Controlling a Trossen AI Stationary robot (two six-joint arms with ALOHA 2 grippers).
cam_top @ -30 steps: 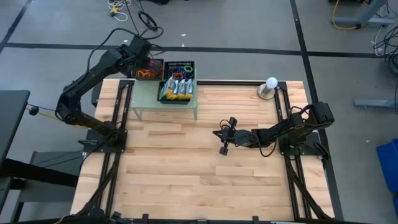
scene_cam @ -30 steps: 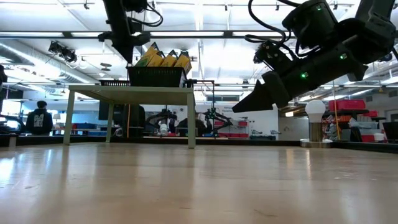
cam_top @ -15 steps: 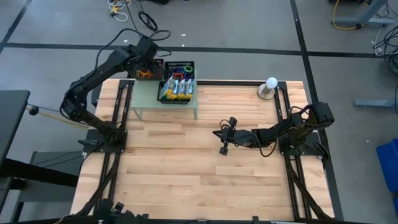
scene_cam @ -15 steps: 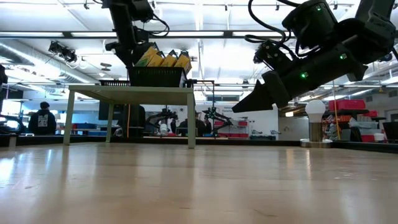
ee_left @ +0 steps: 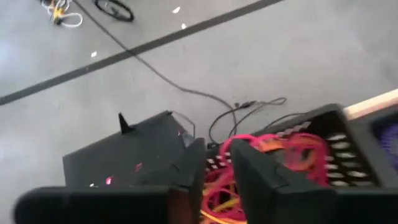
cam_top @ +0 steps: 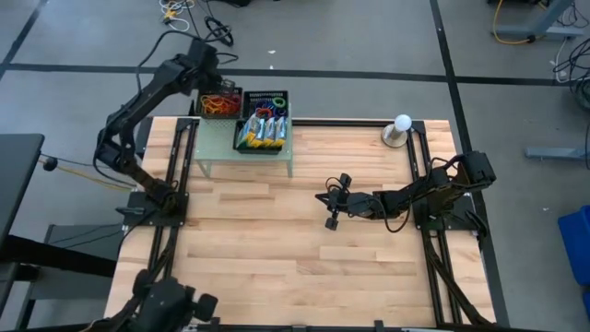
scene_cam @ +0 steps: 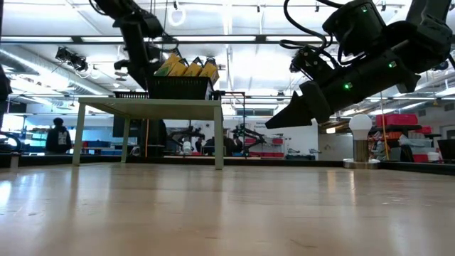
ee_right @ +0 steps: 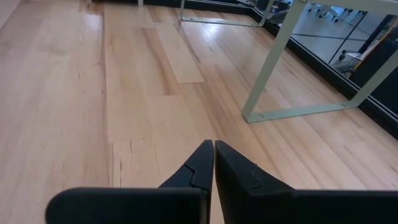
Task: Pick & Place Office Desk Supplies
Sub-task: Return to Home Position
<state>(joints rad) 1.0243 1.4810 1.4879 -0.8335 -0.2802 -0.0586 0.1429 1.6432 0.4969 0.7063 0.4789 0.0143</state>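
From above we cannot count the bands [cam_top: 219,103] in the left tray [cam_top: 204,112]: the tangle is too small to part. From the left wrist that tray runs off the picture's edges, and the left gripper [ee_left: 219,149] covers part of it. In the low view the crayon tray [scene_cam: 181,87] hides the lower halves of the boxes [scene_cam: 188,67], and the left arm [scene_cam: 134,35] and right arm [scene_cam: 370,57] are cut by the top edge. From the right wrist the shelf leg [ee_right: 273,68] runs off the top edge.
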